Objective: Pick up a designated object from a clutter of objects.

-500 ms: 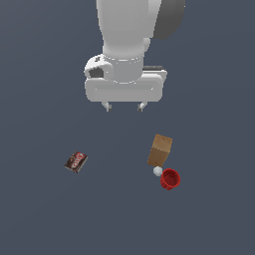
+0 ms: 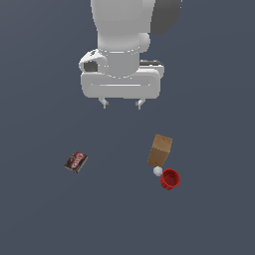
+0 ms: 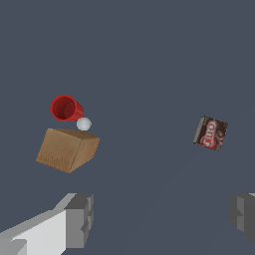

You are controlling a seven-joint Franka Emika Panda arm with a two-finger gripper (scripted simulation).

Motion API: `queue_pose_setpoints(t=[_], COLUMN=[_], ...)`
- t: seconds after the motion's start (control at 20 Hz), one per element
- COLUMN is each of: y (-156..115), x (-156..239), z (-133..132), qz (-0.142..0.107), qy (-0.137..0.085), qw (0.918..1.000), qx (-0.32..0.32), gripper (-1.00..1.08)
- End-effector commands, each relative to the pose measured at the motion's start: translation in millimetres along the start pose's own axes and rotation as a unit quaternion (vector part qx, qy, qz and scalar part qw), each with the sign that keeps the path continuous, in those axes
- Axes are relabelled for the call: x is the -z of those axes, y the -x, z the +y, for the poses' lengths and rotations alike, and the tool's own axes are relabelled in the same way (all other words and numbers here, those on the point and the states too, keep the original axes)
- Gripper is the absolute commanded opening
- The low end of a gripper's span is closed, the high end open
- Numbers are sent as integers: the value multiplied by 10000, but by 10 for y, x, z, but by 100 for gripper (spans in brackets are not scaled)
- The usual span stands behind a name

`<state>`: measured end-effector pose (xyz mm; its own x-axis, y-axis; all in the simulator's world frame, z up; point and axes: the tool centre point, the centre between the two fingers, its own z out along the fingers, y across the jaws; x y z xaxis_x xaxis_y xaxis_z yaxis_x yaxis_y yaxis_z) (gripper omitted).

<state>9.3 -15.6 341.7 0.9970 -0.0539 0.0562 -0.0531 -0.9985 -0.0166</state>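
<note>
The designated object is a small flat dark brown packet with red and white markings, lying alone on the grey floor toward the exterior view's left; the wrist view shows the same packet. My gripper hangs high above the floor, open and empty, between the packet and the rest of the clutter. Its two grey fingertips stand wide apart in the wrist view. The clutter also holds a tan box, a red cup and a tiny white ball.
The tan box, red cup and white ball sit bunched together toward the exterior view's right, well apart from the packet. The floor is a plain dark grey surface.
The arm has shifted slightly toward the exterior view's left. The objects lie where they were, and the fingers stay open.
</note>
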Motion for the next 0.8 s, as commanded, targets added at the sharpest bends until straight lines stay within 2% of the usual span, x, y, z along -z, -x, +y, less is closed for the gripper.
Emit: queue_pose_setpoints(t=[0.0, 0.4, 0.75], y=[0, -64, -232], x=[24, -92, -434], z=[14, 98, 380], qz=[25, 5, -35], qy=[-16, -28, -60], qw=[10000, 9999, 9994], qx=[-57, -116, -338], gripper=[100, 100, 100])
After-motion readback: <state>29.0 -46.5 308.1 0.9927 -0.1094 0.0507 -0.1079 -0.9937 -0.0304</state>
